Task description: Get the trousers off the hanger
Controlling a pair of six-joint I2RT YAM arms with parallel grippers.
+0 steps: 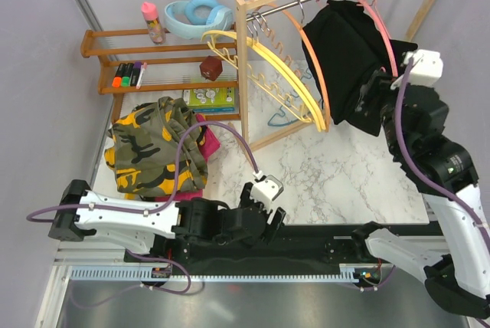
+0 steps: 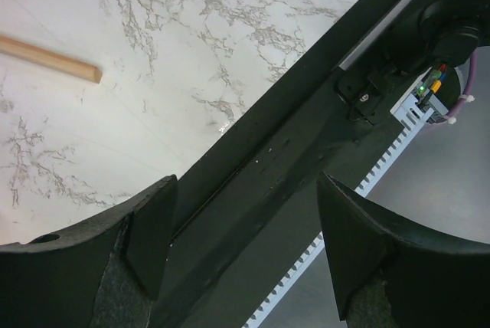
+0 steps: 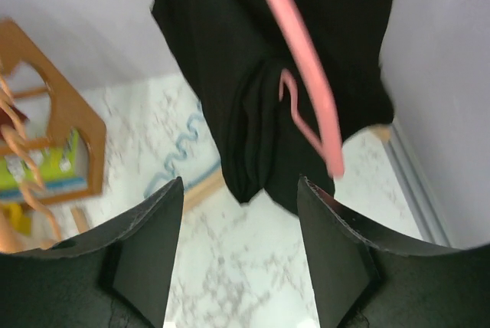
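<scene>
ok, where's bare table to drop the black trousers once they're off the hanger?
Best patch: bare marble table centre-right, bordered by the rack foot behind, the black base rail in front and the camouflage trousers on the left. Crowded: the left side under that pile, the shelf behind it, and under the dangling hangers.

Beyond right fingers (image 3: 145, 251) spread wide apart, gripping nothing: black trousers (image 3: 230, 75) draped in folds over pink hanger (image 3: 295, 37), lower end hanging above white marbled surface (image 3: 230, 267). At left, wooden shelf (image 3: 84, 136); near it, pale blue hanger (image 3: 180, 155) lying flat on surface, partly behind cloth
</scene>
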